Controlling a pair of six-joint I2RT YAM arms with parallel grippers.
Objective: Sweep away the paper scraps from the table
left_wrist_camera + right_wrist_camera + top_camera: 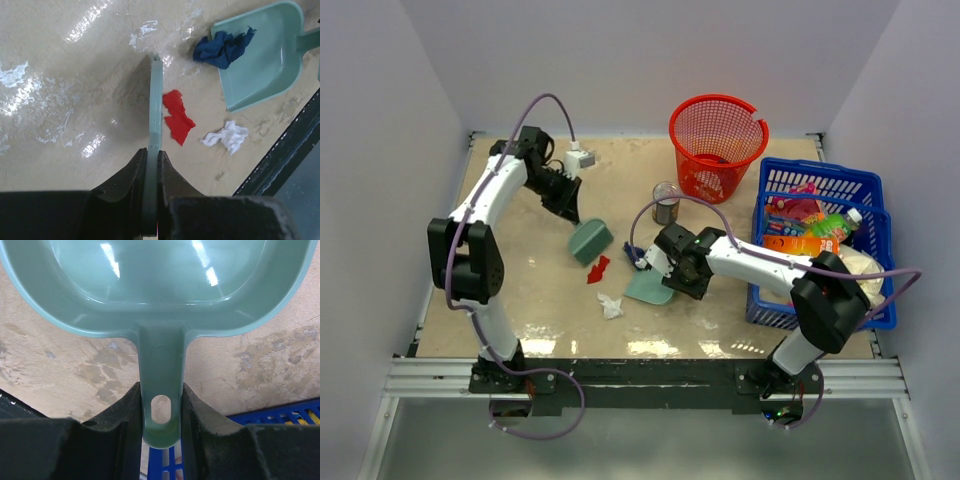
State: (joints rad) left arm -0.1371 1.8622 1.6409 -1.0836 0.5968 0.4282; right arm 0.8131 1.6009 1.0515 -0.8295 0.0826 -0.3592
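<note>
Paper scraps (610,305) are lying loose, red one (598,268) at 6 o'clock of the green sweeper (590,240) my left gripper (153,154) is clenching; my right gripper (161,390) is grasping the dustpan (160,290) handle.

We read no text, brand or number anywhere; printing on the packages (808,236) inside the blue crate (817,172) is too small.

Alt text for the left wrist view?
The left end effector grips a thin green scraper edge-on over the table. Right of it lie a red scrap and a white scrap; a blue scrap sits at the mouth of the dustpan.
</note>
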